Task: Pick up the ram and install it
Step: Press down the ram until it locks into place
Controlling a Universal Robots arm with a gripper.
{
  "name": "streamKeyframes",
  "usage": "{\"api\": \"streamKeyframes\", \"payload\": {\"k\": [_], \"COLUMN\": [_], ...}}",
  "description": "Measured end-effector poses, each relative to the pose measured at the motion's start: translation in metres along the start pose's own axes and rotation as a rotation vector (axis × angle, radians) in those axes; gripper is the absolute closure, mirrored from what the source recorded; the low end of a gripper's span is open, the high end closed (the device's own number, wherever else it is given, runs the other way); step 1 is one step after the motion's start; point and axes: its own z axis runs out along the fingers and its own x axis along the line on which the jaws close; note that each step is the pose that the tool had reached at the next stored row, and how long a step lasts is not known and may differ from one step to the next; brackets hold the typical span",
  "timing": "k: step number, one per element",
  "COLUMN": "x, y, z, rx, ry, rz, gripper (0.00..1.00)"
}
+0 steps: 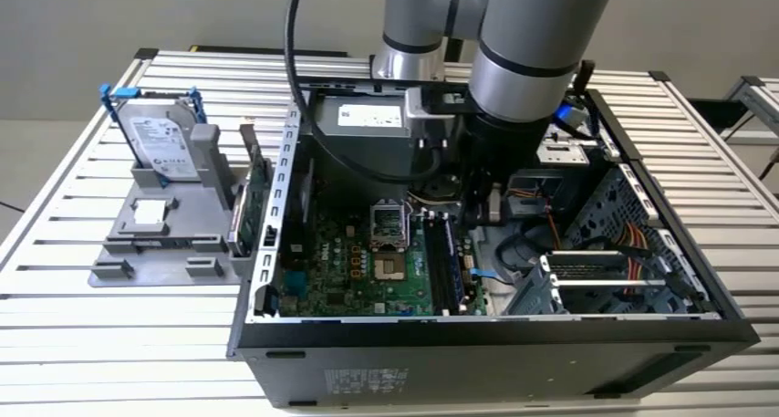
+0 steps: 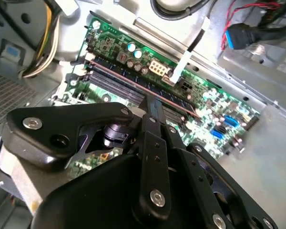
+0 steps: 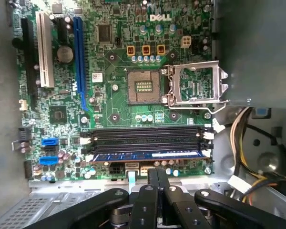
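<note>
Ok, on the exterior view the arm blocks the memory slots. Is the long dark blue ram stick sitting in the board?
Observer: Yes. In the first wrist view the dark blue ram stick lies along the slot nearest the green motherboard's edge. I cannot tell whether it is fully seated.
Operator: Are the neighbouring slots filled?
Observer: No, the three black slots beside it are bare.
Operator: And the end effector?
Observer: The end effector is shut with nothing in it, near the stick's middle.
</note>
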Motion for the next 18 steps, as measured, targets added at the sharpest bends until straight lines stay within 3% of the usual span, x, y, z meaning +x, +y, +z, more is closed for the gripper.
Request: {"api": "streamKeyframes", "payload": {"k": [18], "x": [-0.0003], "y": [-0.0005], "z": [-0.0322], "rx": [0.0000], "ry": [-0.0001], "rz": [0.000], "gripper": [1.00]}}
